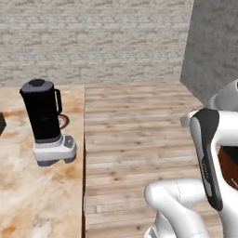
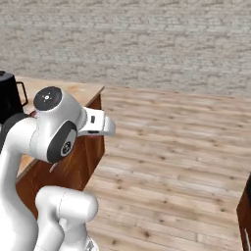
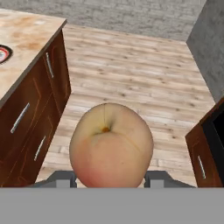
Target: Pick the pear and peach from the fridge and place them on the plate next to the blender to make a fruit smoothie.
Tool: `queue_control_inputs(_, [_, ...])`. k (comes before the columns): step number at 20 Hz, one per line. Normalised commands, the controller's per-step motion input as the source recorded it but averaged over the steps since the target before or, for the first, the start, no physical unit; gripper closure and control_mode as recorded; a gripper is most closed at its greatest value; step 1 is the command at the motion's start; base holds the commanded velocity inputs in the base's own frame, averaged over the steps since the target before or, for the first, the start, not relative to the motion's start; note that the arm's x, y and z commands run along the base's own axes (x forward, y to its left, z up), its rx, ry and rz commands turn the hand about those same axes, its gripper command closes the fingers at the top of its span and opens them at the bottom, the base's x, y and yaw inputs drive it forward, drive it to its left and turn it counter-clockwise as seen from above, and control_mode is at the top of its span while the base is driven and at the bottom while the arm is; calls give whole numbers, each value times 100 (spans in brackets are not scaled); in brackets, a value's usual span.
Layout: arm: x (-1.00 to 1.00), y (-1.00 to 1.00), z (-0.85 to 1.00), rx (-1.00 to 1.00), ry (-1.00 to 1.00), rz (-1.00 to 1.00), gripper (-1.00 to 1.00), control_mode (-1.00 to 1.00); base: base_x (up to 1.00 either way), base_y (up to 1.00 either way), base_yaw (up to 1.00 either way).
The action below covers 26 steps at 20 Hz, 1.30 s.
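1 peach clamped between jaws (stem dimple up), above wood floor.

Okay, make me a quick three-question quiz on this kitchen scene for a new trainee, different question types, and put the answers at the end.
1. True or false: the tool is shut on the peach.
2. Multiple choice: the blender stands on A) the wooden floor, B) the marble counter, C) a fridge shelf.
3. Fill in: in the left base view, the plate peeks out just behind the ____.

Key: 1 true. 2 B. 3 blender.
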Motion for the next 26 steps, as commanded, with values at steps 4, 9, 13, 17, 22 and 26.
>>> queue_control_inputs(4, [0, 0, 0, 0, 0, 0, 100, 100, 100, -43, 47])
queue_control_inputs(9, [0, 0, 0, 0, 0, 0, 100, 100, 100, -52, 49])
queue_control_inputs(13, [0, 0, 0, 0, 0, 0, 100, 100, 96, -73, 53])
queue_control_inputs(17, [0, 0, 0, 0, 0, 0, 100, 100, 36, -73, 64])
queue_control_inputs(22, [0, 0, 0, 0, 0, 0, 100, 100, 6, -49, 80])
queue_control_inputs(26, [0, 0, 0, 0, 0, 0, 100, 100, 3, -43, 85])
